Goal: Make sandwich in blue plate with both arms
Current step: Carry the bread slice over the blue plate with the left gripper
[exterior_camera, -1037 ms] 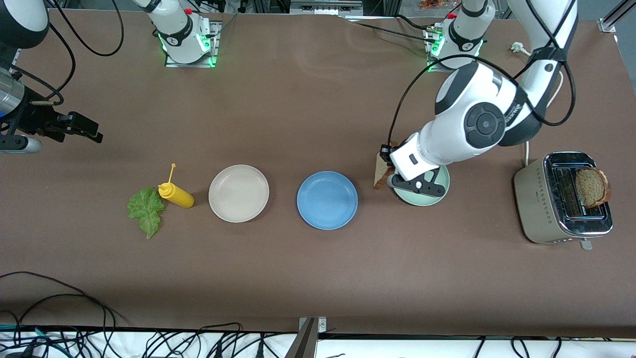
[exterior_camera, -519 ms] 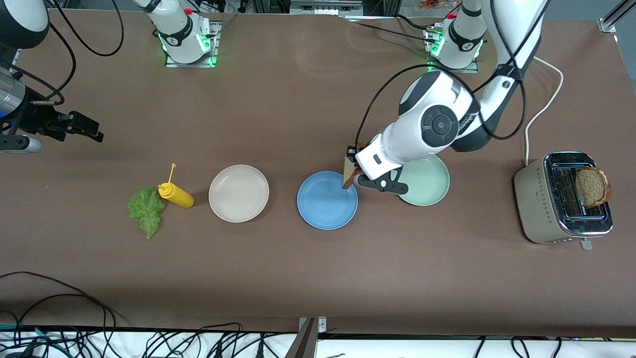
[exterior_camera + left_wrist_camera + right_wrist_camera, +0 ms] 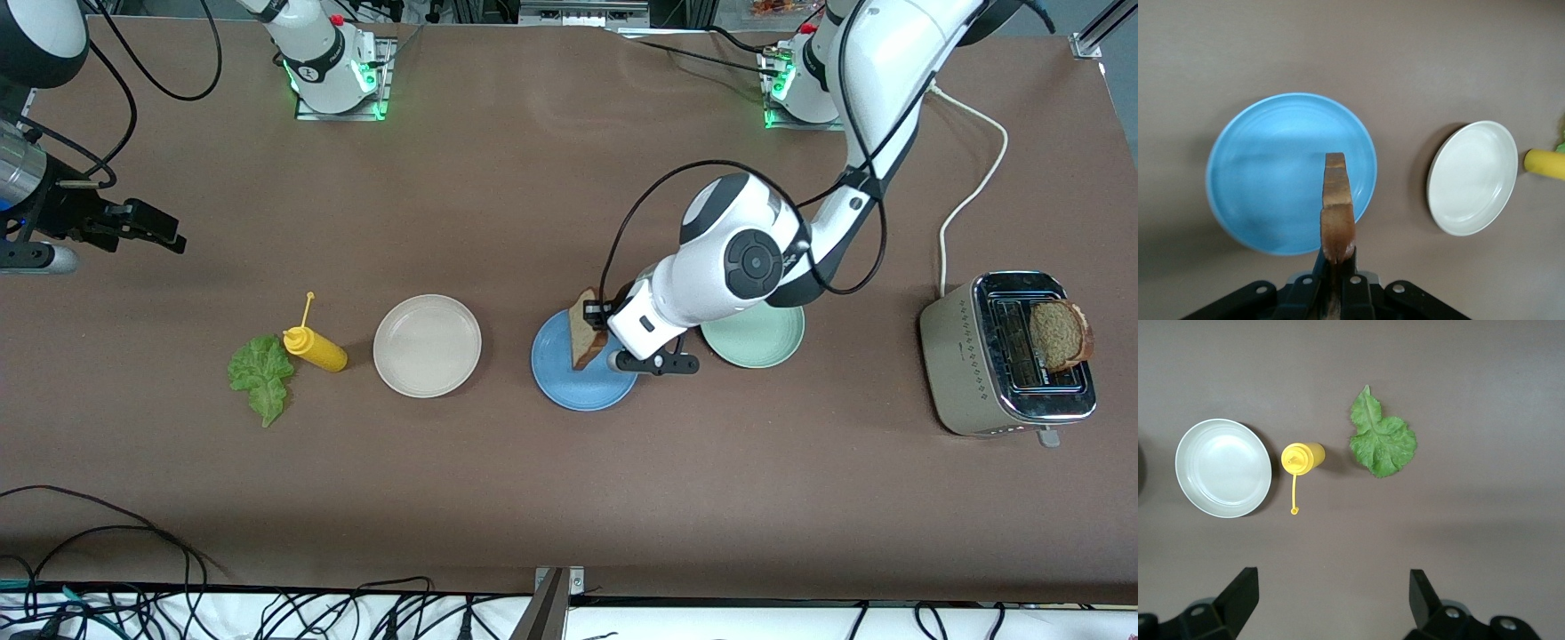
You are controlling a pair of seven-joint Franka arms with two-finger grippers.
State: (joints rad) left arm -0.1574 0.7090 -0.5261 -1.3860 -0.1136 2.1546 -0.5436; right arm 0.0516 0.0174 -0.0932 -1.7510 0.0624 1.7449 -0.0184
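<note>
First bread slice [image 3: 583,340] is held on edge over the blue plate [image 3: 569,387], left gripper [image 3: 1335,267] jaws clamped on it. Step judged: placing. Next, lowering, flattening and release are called for. Right gripper [image 3: 1328,600] waits, jaws apart, over bare worktop [image 3: 533,498] near the lettuce [image 3: 260,376].

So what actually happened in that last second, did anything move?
The left gripper, shut on a bread slice, carried it from over the pale green plate to over the blue plate, toward the right arm's end. The right gripper waits open; the lettuce leaf, yellow bottle, beige plate and toaster stayed put.
</note>
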